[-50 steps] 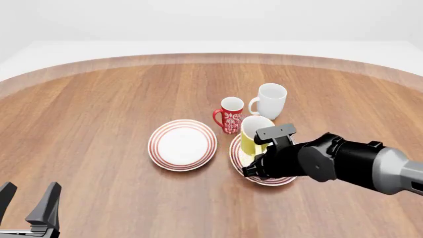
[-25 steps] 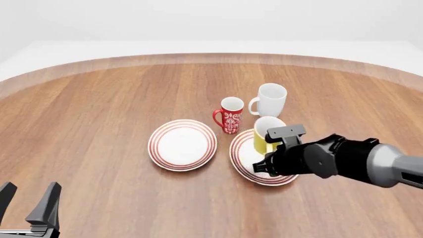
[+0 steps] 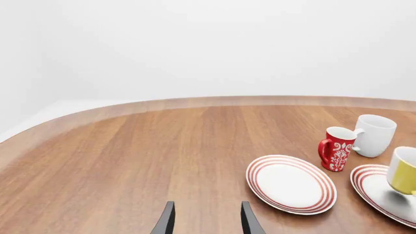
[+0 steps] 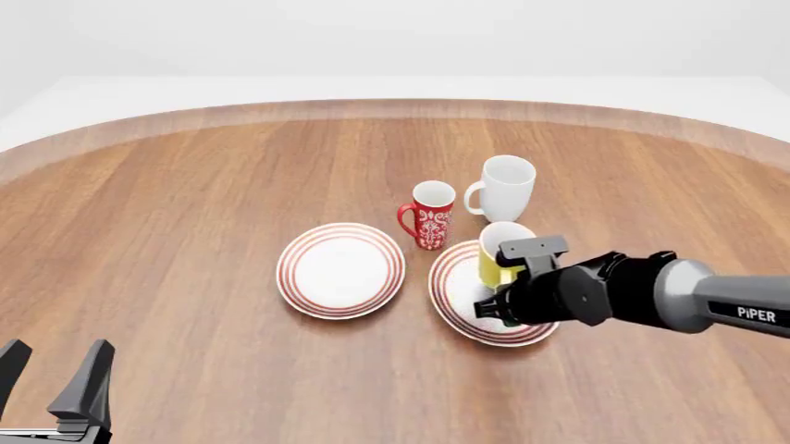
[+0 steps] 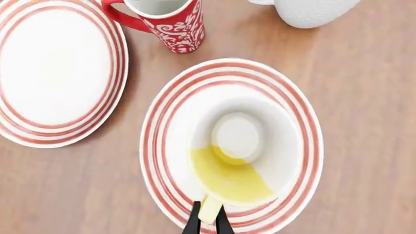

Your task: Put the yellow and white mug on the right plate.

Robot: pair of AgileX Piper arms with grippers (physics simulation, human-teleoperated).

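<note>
The right tool [image 5: 208, 219] had its two fingers pinched close on the yellow handle of the yellow mug [image 4: 498, 257], seen plainly in the right wrist view. The mug [image 5: 239, 157] was over the right plate [image 4: 452, 289], inside its red rings and toward the plate's far right side in the front view. In the left wrist view a shadow lay on the plate under the mug's base [image 3: 404, 171], though whether the base touched the plate could not be told.

The left plate [image 4: 340, 270] lay just beside the right one, their rims near but apart. The red mug [image 4: 430, 215] stood just beyond the gap between the plates, close to the right plate's far rim. The white mug [image 4: 504, 188] stood farther back, near the red one.

The left tool [image 4: 55, 387] sat at the near left edge of the front view, its fingers apart and gripping nothing. Wide bare counter [image 4: 173, 203] spread to the left and on the far side, out to its curved edge.
</note>
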